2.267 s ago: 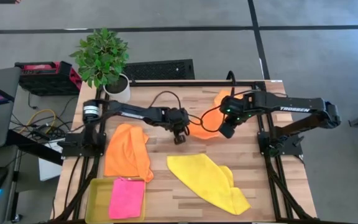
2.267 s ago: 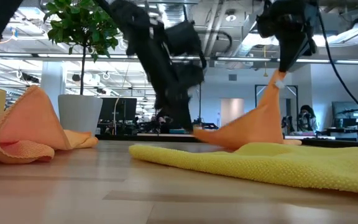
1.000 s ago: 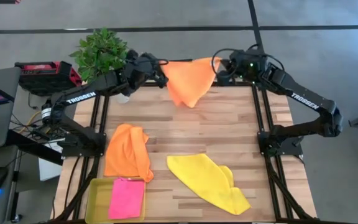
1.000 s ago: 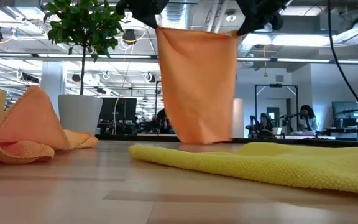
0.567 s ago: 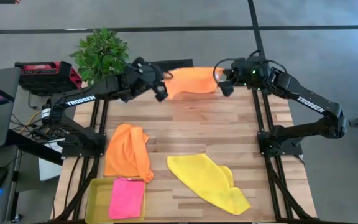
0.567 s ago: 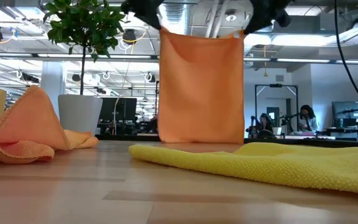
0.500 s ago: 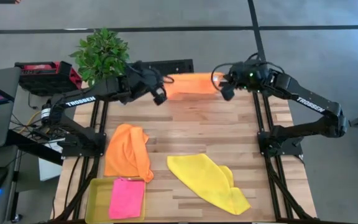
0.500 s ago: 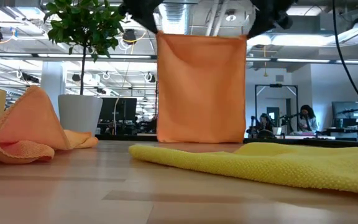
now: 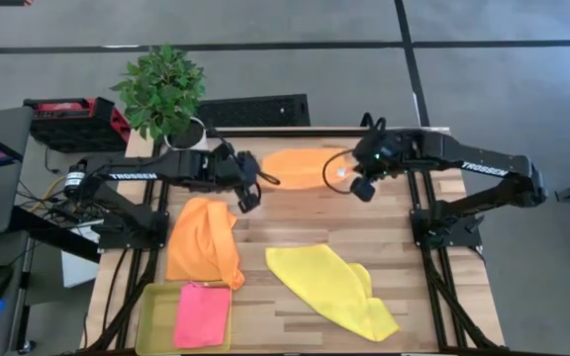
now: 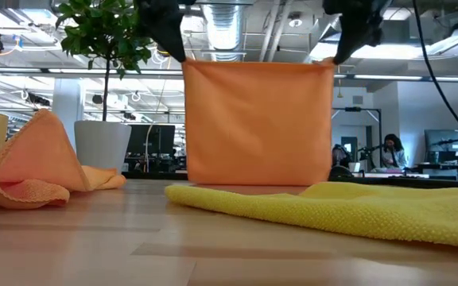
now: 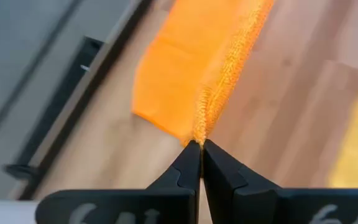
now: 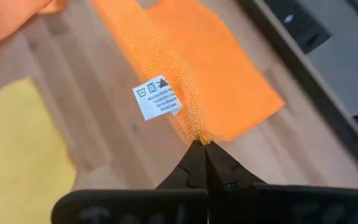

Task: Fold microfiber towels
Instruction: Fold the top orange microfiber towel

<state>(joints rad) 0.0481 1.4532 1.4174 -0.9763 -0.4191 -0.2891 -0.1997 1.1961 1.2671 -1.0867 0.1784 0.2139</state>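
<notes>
An orange microfiber towel (image 9: 302,166) hangs spread as a flat sheet (image 10: 257,123) between my two grippers over the far middle of the table. My left gripper (image 9: 250,201) is shut on its one upper corner, my right gripper (image 9: 362,190) on the other. A white care label (image 12: 156,98) sits on the towel's edge near my right gripper. A second orange towel (image 9: 204,240) lies crumpled at the left. A yellow towel (image 9: 330,287) lies near the front. A pink towel (image 9: 202,313) lies folded in a tray. My left gripper pinches the towel's upper corner (image 11: 199,132) between its two fingertips, slanting down from the near left. The upper edge runs taut to the other gripper, and the towel's lower end (image 11: 160,93) lies on the table. My right gripper pinches the other upper corner (image 12: 197,133) between its fingertips, slanting down from the near right, close to the white label. The towel hangs below, with its lower end (image 12: 229,87) on the wood.
A potted plant (image 9: 166,94) stands at the far left corner. The yellow-green tray (image 9: 154,309) sits at the near left corner. Bare wood (image 9: 295,222) lies between the hanging towel and the yellow one.
Both grippers have come down and toward the table's near edge, tipping to point downward and moving apart. The orange towel, bunched and narrow a second ago, is now spread wide with its top edge drawn taut and its lower end on the table.
</notes>
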